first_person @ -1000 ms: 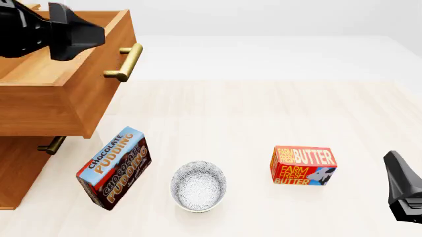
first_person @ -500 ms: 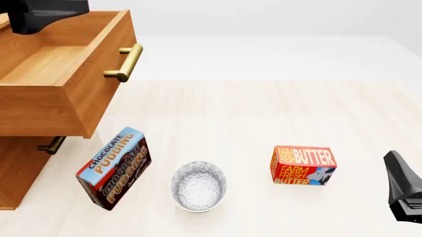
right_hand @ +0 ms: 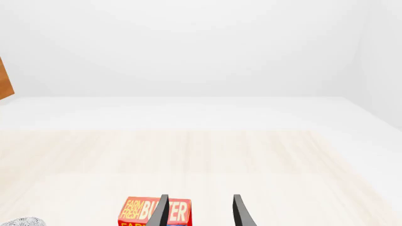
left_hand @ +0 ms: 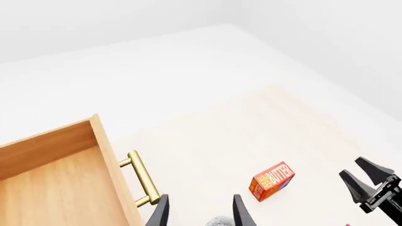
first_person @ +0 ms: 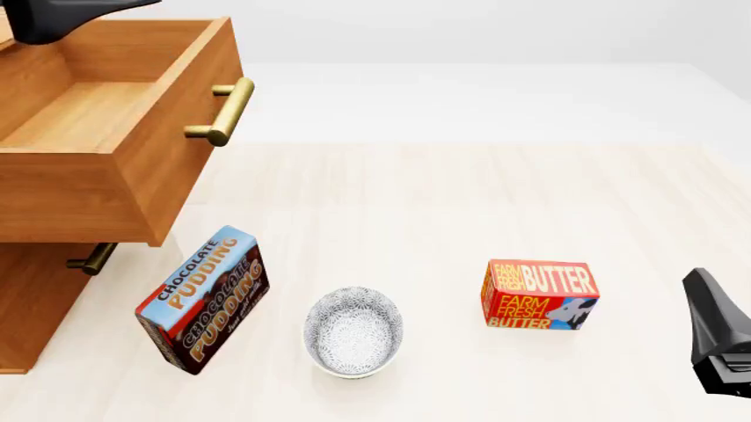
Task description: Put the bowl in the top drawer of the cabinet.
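Bowl (first_person: pixel 353 331) sits upright on the desk (first_person: pixel 470 202), between pudding box (first_person: pixel 203 299) and butter box (first_person: pixel 540 294), in front of and below the pulled-out top drawer (first_person: pixel 105 132). Left pincer (left_hand: pixel 199 213): jaws parted, empty, up above the drawer. Right pincer (right_hand: pixel 199 211): parted, empty, low to the right of the butter box. Right looks the nearer to the bowl.

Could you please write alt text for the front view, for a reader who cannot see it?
A speckled bowl sits on a pale wooden table, between a tilted chocolate pudding box on the left and a butter box on the right. At left, the cabinet has its top drawer pulled open and empty. The right gripper shows at the right edge.
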You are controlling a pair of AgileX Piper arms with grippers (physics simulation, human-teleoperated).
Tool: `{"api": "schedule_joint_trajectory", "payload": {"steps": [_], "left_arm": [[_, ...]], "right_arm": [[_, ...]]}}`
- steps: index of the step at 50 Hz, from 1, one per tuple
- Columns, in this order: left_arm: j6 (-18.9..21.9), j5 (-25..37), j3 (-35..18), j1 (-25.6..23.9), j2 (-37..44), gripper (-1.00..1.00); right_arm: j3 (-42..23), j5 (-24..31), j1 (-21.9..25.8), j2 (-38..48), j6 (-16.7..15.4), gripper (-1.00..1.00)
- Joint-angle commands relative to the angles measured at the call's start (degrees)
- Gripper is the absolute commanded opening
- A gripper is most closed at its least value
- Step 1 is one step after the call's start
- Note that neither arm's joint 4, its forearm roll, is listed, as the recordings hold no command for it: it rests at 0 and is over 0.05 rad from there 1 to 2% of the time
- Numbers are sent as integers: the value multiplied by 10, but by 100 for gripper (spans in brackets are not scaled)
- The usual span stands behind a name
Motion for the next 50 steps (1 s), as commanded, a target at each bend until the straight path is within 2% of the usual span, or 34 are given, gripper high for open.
{"api": "schedule_joint_trajectory", "payload": {"steps": [1, 25, 37, 50], "left_arm": [[-19, -36, 28, -71, 15, 100], [-102, -107, 109, -118, 36, 100], [-140, -138, 144, -118, 43, 100], [-160, -161, 177, -106, 48, 100]], "right_arm": [[0, 0, 0, 0, 0, 100], [0, 0, 0, 0, 0, 100], [0, 0, 0, 0, 0, 100], [0, 0, 0, 0, 0, 100]]}}
